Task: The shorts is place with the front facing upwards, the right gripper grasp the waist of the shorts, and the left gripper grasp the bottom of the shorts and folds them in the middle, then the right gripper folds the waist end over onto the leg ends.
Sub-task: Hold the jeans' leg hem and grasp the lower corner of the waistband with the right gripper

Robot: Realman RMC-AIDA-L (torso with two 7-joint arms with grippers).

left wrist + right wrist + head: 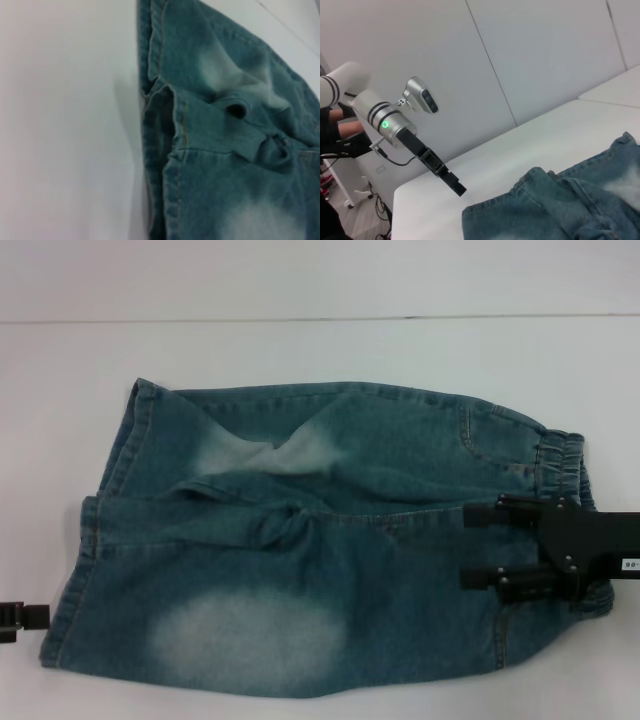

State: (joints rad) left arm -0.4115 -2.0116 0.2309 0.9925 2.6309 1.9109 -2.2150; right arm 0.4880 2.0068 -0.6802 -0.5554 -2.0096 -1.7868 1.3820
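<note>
Shorts [320, 550] of faded blue denim lie spread flat on the white surface [300, 350], laid sideways before the robot: the elastic waist [565, 465] is at the right and the two leg ends [95, 530] at the left. The far leg and the near leg lie side by side, meeting along a rumpled seam with a small bunched knot of cloth at the crotch [285, 525]. Pale washed patches show on the far leg near the middle and on the near leg toward the front edge.

The right claw [475, 545] reaches in from the right over the waist end, its black body above the waistband and its two fingers [495, 512] pointing left across the denim. The fingers stand apart, one farther and one nearer, with cloth showing between them; whether they touch the fabric cannot be told.

The left claw [40, 615] shows only as a dark tip at the left edge of the head view, just beside the hem of the near leg and not touching it. In the right wrist view it [457, 187] hangs over the bare surface short of the leg ends, on its silver-and-black arm [390, 122]. Whether its fingers are apart or together cannot be told.

The left wrist view looks close along the stitched hems [175, 150], where the two leg ends overlap slightly.
</note>
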